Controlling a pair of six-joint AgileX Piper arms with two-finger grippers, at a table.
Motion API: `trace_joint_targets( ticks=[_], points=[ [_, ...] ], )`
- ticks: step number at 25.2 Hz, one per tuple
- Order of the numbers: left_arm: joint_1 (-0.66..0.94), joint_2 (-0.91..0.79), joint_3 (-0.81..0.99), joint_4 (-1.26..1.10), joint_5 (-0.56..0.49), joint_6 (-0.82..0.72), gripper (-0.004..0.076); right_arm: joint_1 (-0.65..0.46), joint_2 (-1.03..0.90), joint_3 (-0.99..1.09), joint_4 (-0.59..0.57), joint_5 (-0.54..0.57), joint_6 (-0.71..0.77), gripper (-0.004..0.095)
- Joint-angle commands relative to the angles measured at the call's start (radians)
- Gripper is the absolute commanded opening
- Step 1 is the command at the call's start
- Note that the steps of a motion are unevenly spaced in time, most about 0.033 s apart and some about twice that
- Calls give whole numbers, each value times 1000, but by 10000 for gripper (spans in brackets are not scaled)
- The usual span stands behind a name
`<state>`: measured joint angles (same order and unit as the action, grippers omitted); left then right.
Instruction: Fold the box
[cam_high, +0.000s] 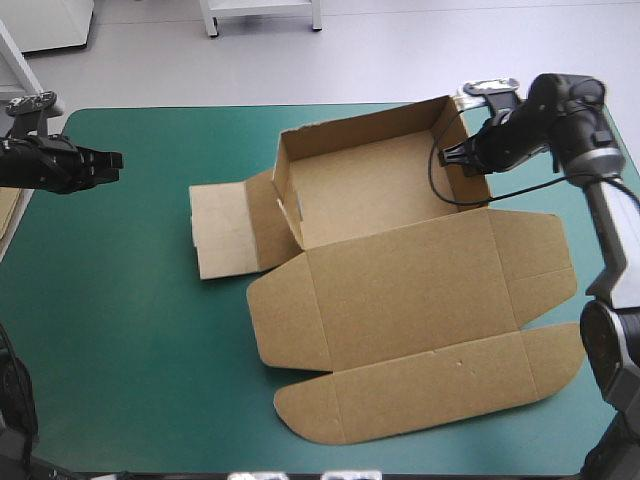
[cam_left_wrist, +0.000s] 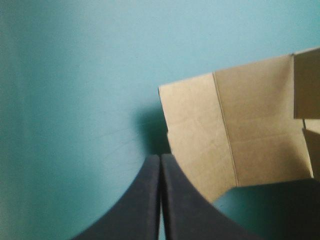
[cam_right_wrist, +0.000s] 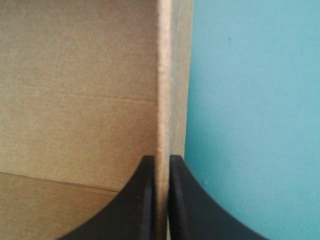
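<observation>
The brown box (cam_high: 380, 185) stands as an open tray in the middle of the table, with its back and side walls raised. Its lid (cam_high: 410, 290) lies flat toward the front edge, and one side flap (cam_high: 222, 230) lies flat to the left. My right gripper (cam_high: 457, 158) is shut on the box's right wall (cam_right_wrist: 165, 75), one black finger (cam_right_wrist: 142, 200) inside and the other outside (cam_right_wrist: 162, 161). My left gripper (cam_high: 112, 160) is shut and holds nothing, hovering near the table's left edge, well apart from the box. In the left wrist view it (cam_left_wrist: 160, 158) points at the flat side flap (cam_left_wrist: 235, 135).
The teal-green cover (cam_high: 120, 300) shows bare on the left side of the table. An edge of more brown board (cam_high: 8, 215) shows at the table's left edge. The lid's rounded front flap (cam_high: 400, 395) reaches close to the table's front edge.
</observation>
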<state>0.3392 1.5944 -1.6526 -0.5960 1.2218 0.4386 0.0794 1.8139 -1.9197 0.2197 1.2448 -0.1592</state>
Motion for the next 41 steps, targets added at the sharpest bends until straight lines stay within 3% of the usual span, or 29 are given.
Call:
trace_joint_targets(
  ticks=[1,8,14,23,32,41],
  points=[
    [1,37,-33,-178,-28,51,-7,-126,-141,-38,203,1,-46,-3],
    [1,201,-33,-490,50,220,-7,-197,-254,-38,301,1,-90,-4],
    [-59,255,-33,-690,72,302,-7,-197,-261,-38,498,-2,-141,-3],
    [-230,257,-33,-806,72,307,-7,-195,-224,-38,496,-29,-146,-3],
    [-252,223,-33,-816,72,298,-7,-192,-149,-38,487,-71,-150,-3],
    [-256,189,-33,-825,72,258,-7,-106,-76,-36,380,-120,-127,-3]
  ],
)
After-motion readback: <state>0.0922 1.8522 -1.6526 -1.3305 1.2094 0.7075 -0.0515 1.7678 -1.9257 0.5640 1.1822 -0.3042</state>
